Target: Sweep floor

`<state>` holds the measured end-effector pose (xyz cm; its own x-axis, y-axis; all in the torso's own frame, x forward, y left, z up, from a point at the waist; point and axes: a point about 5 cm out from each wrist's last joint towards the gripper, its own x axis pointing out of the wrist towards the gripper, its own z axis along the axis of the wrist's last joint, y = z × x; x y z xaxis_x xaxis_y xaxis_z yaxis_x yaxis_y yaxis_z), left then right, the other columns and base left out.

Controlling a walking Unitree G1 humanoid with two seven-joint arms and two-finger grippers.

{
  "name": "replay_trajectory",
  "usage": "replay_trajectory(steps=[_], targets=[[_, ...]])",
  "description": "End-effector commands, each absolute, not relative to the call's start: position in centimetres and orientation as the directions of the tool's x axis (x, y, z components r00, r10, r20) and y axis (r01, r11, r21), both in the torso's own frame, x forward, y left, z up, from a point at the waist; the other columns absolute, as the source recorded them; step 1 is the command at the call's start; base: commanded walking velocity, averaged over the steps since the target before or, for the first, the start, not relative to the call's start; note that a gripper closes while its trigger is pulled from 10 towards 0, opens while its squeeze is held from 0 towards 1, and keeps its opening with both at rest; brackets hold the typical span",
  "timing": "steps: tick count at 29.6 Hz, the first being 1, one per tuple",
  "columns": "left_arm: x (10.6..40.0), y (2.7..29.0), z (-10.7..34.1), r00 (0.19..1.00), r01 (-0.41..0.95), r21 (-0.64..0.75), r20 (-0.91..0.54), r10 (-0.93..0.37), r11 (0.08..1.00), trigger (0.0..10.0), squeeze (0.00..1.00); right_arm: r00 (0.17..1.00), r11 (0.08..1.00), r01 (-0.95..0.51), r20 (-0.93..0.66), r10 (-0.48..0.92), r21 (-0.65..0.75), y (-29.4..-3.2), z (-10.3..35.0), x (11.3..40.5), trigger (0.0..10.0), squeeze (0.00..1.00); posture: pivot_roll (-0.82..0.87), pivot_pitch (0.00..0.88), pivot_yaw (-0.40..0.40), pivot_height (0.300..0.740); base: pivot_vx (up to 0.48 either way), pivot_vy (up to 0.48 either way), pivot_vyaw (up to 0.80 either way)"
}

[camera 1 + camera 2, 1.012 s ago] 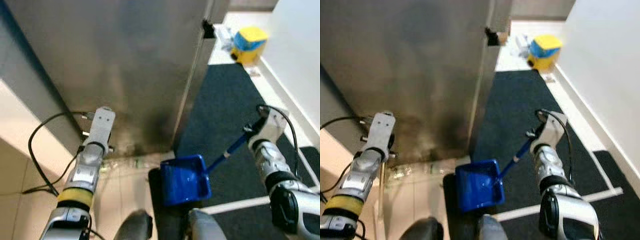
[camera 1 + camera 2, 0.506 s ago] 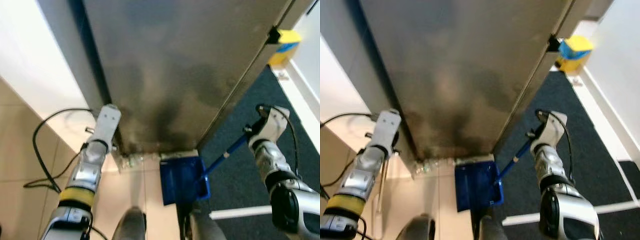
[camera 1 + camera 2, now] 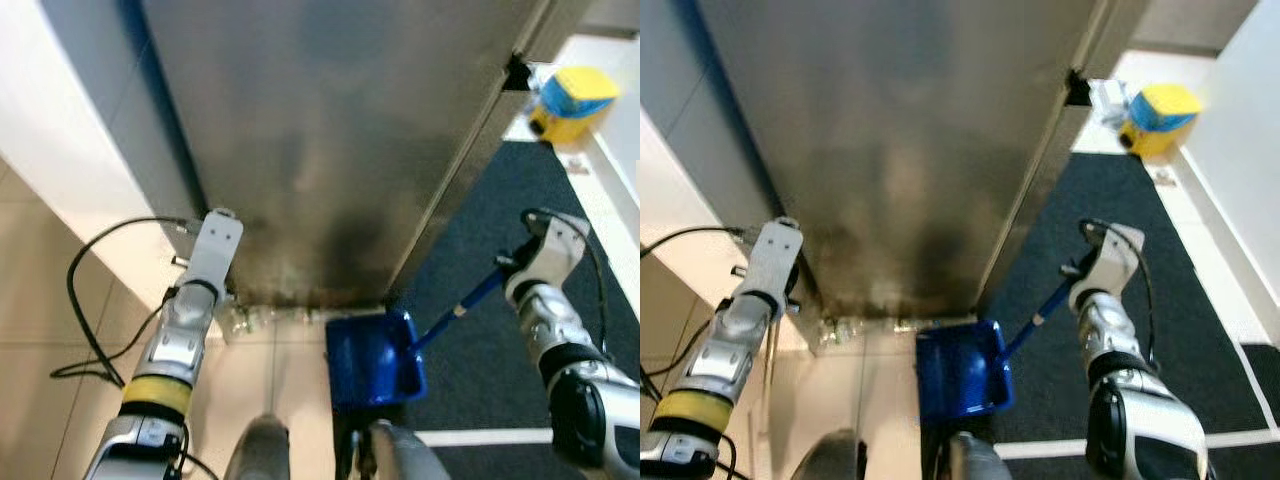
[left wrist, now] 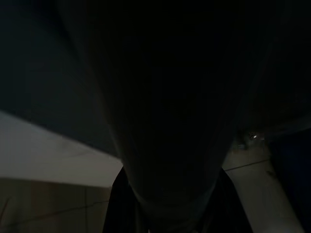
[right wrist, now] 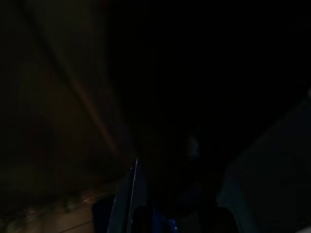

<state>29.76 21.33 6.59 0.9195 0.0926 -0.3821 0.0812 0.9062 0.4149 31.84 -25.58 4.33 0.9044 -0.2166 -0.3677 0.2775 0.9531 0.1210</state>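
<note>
Left eye view looks down at the floor in front of one big shiny metal fridge (image 3: 330, 140). Far on the left is one pale wall (image 3: 60, 150) with tan floor tiles (image 3: 40, 340) below it. One black cable (image 3: 85, 300) loops over those tiles.

Next comes the left arm (image 3: 180, 330), one silver arm with a yellow band. It reaches toward the bottom of the fridge. The left claw (image 3: 218, 240) is up by the fridge's lower edge. I cannot tell if its fingers are spread or pressed together. The left wrist view is very dark, with a bit of pale floor showing.

At the foot of the fridge lie a few small clear scraps (image 3: 250, 318) on the tiles, just beside the left arm.

In the middle sits one blue dustpan (image 3: 372, 358). It rests flat on the floor, touching the front edge of the fridge, partly on the tiles and partly on one dark mat (image 3: 480, 250). Its long blue handle (image 3: 462, 305) slants up to the right.

The right claw (image 3: 520, 262) pinches the top end of that handle, above the dark mat. The right arm (image 3: 570, 370) is silver too.

One white line (image 3: 480, 437) crosses the mat low down. Far back on the right stands one yellow and blue thing (image 3: 572, 100) on the pale floor.
</note>
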Motion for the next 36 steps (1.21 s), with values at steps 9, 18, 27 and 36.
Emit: replay_trajectory(steps=[9, 18, 27, 36], targets=[[30.2, 21.5, 7.1, 0.933, 0.088, 0.464, -0.349, 0.091, 0.881, 10.0, 0.0, 0.911, 0.953, 0.289, -0.332, -0.245, 0.088, -27.2, 6.2, 32.7, 10.0, 0.0, 0.16, 0.024, -0.104, 0.74, 0.0, 0.0, 0.0], [32.6, 18.9, 8.4, 0.963, 0.146, 0.414, -0.267, -0.034, 0.898, 10.0, 0.0, 0.901, 0.953, 0.302, -0.336, -0.274, 0.032, -27.1, 6.2, 32.8, 10.0, 0.0, 0.13, 0.091, -0.122, 0.74, 0.0, 0.0, 0.0], [33.4, 17.7, 8.6, 0.953, 0.254, 0.552, -0.281, -0.109, 0.794, 10.0, 0.0, 0.873, 0.921, 0.383, -0.353, -0.336, 0.072, -27.0, 6.1, 32.8, 10.0, 0.0, 0.1, 0.208, -0.117, 0.74, 0.0, 0.0, 0.0], [34.5, 18.6, 9.2, 0.952, 0.27, 0.628, -0.287, -0.105, 0.73, 10.0, 0.0, 0.849, 0.907, 0.418, -0.374, -0.373, 0.045, -26.9, 6.0, 32.9, 10.0, 0.0, 0.08, 0.273, -0.114, 0.74, 0.0, 0.0, 0.0]])
